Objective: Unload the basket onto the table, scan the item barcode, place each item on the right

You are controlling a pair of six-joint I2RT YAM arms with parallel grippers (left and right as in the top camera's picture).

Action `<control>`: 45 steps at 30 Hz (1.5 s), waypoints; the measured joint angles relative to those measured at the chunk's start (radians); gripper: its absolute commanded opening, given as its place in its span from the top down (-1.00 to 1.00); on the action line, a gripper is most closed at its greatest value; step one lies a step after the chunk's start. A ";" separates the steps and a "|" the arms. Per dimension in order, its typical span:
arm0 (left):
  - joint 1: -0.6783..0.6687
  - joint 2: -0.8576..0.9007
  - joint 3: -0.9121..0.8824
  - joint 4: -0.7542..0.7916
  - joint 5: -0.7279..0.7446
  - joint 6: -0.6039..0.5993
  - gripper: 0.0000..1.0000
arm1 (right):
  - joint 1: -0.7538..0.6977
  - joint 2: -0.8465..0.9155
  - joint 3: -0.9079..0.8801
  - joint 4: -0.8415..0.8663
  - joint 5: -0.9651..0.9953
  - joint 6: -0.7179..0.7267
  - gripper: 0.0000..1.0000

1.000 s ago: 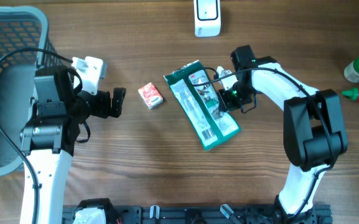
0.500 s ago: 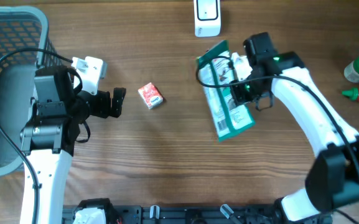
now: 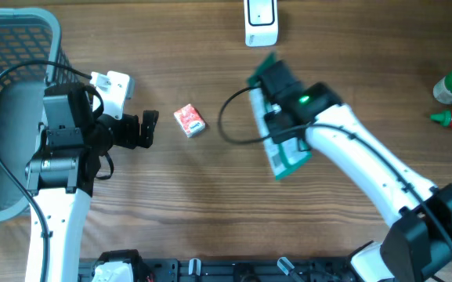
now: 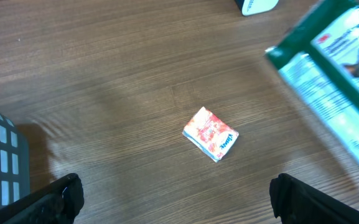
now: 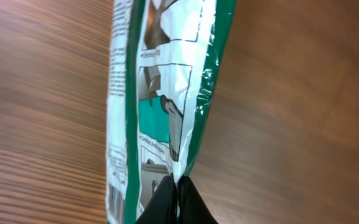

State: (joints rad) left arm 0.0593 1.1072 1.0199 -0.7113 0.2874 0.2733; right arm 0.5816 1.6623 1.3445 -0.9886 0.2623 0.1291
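Here, my right end effector (image 5: pixel 176 200) is pinched tight on the edge of the green packet (image 5: pixel 160 93). The packet stretches away from my fingertips, its printed face showing, above the bench (image 5: pixel 36 93). The white scanner (image 3: pixel 260 19) stands beyond it, apart from the packet. My left end effector (image 4: pixel 179 202) is spread wide and holds nothing. A small red pack (image 4: pixel 210 133) lies flat just ahead of it.

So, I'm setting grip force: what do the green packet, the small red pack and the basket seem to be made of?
Green packet: thin glossy plastic film, likely; it shows glare and creases. Small red pack: soft printed plastic wrap, probably, with a slight sheen; contents unclear. Basket: rigid moulded plastic, matte grey, going by its lattice wall.
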 measured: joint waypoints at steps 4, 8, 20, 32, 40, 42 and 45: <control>0.000 0.000 0.000 0.000 0.000 0.000 -1.00 | 0.080 0.000 0.000 0.047 0.011 -0.010 0.91; 0.000 0.000 0.000 0.000 0.000 0.000 -1.00 | 0.091 0.000 0.000 0.066 0.007 -0.018 0.92; 0.000 0.000 0.000 0.000 0.000 0.000 -1.00 | 0.092 0.000 0.000 0.069 0.066 -0.008 0.91; 0.000 0.000 0.000 0.000 0.000 0.000 -1.00 | 0.143 0.003 0.000 0.059 0.336 0.125 0.91; 0.000 0.000 0.000 0.000 0.000 0.000 -1.00 | 0.241 0.132 0.000 0.058 0.481 0.119 0.91; 0.000 0.000 0.000 0.000 0.000 0.000 -1.00 | 0.253 0.155 0.000 0.055 0.492 0.120 0.91; 0.000 0.000 0.000 0.000 0.000 0.000 -1.00 | 0.280 0.174 0.000 0.055 0.508 0.120 0.92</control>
State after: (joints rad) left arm 0.0593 1.1072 1.0199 -0.7113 0.2874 0.2733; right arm 0.8619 1.8359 1.3445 -0.9340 0.7704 0.2493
